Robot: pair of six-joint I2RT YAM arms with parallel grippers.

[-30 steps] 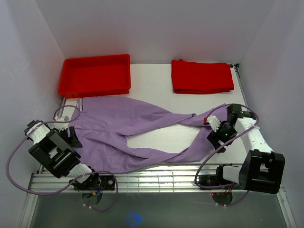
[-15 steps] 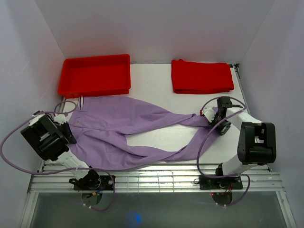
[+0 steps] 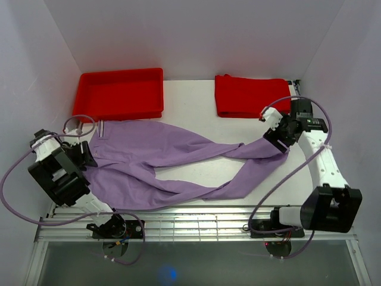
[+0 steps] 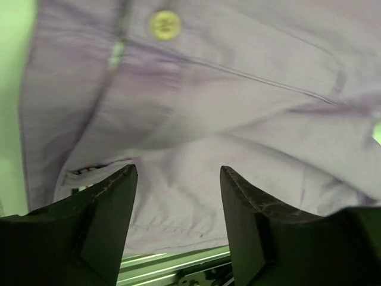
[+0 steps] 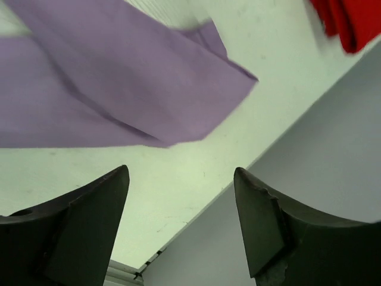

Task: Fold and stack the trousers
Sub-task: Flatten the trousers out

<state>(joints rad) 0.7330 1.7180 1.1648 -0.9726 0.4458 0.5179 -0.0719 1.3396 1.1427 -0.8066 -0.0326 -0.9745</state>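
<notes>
Lilac fabric: the trousers point(image 3: 161, 161) lie unfolded on the table point(image 3: 190, 98), with the waistband at the left edge and both legs running right, crossing near the cuffs. No fold has been made.

The left gripper point(image 4: 177, 179) has its jaws wide over the waist area, below the button point(image 4: 165, 24). Cloth shows beyond the jaws, but none is pinched between them. The right gripper point(image 5: 181, 179) has its jaws wide with nothing between them, above bare table just beside the cuff ends.

Probable faults from this state:
- Crossed legs: a fold started now would likely trap the twist and give a lopsided bundle.
- Thin cloth lying flat: closing jaws may catch one layer only, so the other drags.
- Right jaws point at table, not cloth: closing there would grip nothing.
- Unequal lift at waist and cuffs would skew the fold line.
- The near leg lies close to the slatted rail point(image 3: 196, 223), where slack could slide over and snag.
- A wide sweep could disturb the folded red garment point(image 3: 253, 95) or the red tray point(image 3: 119, 74).

Markings: a small label point(image 4: 83, 174) at the waistband shows red marks, too blurred to read. No other writing is visible.
</notes>
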